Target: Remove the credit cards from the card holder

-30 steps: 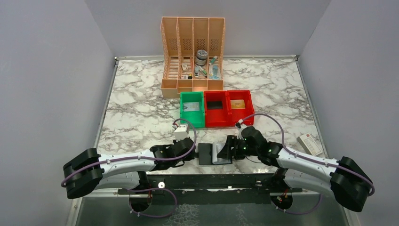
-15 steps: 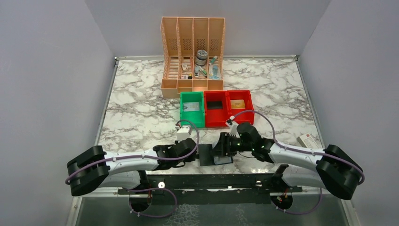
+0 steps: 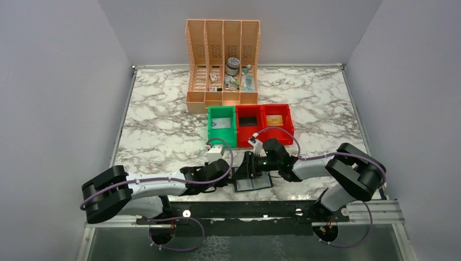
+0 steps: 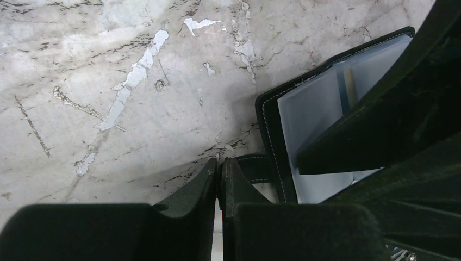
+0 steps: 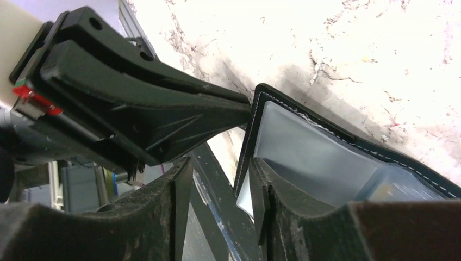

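Observation:
The black card holder [image 3: 253, 183] lies open at the table's near edge, its pale blue lining up. My left gripper [image 3: 229, 177] is shut on its short black tab [image 4: 254, 165] at the left edge, as the left wrist view shows [image 4: 219, 163]. My right gripper [image 3: 248, 168] is open. In the right wrist view [image 5: 220, 179] one finger rests on the lining [image 5: 321, 157] and the other stands outside the cover's edge. A tan card's edge [image 4: 350, 87] shows inside a pocket, and again in the right wrist view [image 5: 384, 190].
A green bin [image 3: 211, 130] and two red bins [image 3: 238, 133] [image 3: 288, 117] stand just behind the wallet, each with a flat card-like thing inside. An orange file organiser [image 3: 223, 98] stands further back. A black rail [image 3: 244, 207] runs along the near edge.
My right gripper has moved left onto the wallet and its arm has folded in. The wallet now shows more pale lining. The left gripper has edged slightly right, staying at the wallet's left edge.

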Action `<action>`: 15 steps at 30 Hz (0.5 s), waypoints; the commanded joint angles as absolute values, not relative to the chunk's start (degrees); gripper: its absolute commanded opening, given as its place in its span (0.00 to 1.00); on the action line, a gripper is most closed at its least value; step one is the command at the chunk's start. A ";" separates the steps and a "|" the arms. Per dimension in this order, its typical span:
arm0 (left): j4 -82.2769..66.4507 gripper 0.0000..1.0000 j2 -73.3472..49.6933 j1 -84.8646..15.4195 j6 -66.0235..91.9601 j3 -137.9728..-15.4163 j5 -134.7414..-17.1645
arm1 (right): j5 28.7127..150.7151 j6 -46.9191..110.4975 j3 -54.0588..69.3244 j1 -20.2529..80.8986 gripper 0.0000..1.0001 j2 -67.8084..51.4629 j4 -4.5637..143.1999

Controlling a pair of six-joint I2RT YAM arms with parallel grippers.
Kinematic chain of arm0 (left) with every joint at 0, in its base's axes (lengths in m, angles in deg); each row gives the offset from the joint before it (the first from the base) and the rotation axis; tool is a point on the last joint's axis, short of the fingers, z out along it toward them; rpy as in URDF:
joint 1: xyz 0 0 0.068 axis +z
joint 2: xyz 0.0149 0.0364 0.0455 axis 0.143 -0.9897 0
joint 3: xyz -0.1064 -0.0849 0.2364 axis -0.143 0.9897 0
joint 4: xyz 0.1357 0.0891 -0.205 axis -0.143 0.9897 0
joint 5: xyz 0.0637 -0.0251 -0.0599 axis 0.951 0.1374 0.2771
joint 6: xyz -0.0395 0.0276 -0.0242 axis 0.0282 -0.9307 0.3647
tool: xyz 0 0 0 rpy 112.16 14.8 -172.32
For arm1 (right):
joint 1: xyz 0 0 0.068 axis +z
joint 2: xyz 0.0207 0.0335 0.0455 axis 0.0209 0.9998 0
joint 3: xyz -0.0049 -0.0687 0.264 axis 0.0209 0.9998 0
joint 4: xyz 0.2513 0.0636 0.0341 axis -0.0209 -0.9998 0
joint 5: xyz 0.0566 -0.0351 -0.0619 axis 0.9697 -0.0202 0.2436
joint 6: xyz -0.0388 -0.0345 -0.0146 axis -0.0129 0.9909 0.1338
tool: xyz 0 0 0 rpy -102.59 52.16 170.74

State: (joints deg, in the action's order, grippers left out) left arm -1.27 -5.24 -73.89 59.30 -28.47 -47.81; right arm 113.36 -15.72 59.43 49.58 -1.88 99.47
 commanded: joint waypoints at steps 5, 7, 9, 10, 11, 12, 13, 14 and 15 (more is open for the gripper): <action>-1.98 0.00 -4.30 -73.66 59.92 -28.94 -48.29 | 110.40 -16.67 60.80 49.80 0.25 0.43 103.96; -1.46 0.00 -3.43 -73.70 60.08 -28.67 -47.74 | 108.33 -16.19 60.92 49.80 0.21 0.42 102.17; -1.22 0.00 -2.49 -73.70 60.10 -28.22 -47.36 | 106.82 -15.62 60.96 49.80 0.17 0.50 100.55; -1.12 0.00 -1.98 -73.70 60.18 -27.98 -47.12 | 106.39 -15.36 61.07 49.80 0.15 0.71 100.04; -1.03 0.00 -1.53 -73.70 60.21 -27.80 -46.93 | 105.89 -15.16 61.11 49.80 0.15 1.01 99.72; -1.01 0.00 -1.02 -73.70 60.34 -27.54 -46.68 | 105.43 -15.11 61.12 49.80 0.14 1.38 99.34; -0.94 0.00 -0.51 -73.70 60.37 -27.35 -46.49 | 105.10 -15.07 61.16 49.80 0.14 1.77 99.08; -0.83 0.00 -0.09 -73.69 60.44 -27.18 -46.29 | 105.02 -14.91 61.12 49.78 0.14 2.41 99.06; -0.72 0.00 0.39 -73.70 60.45 -27.06 -46.13 | 104.97 -14.86 61.12 49.74 0.14 3.16 98.92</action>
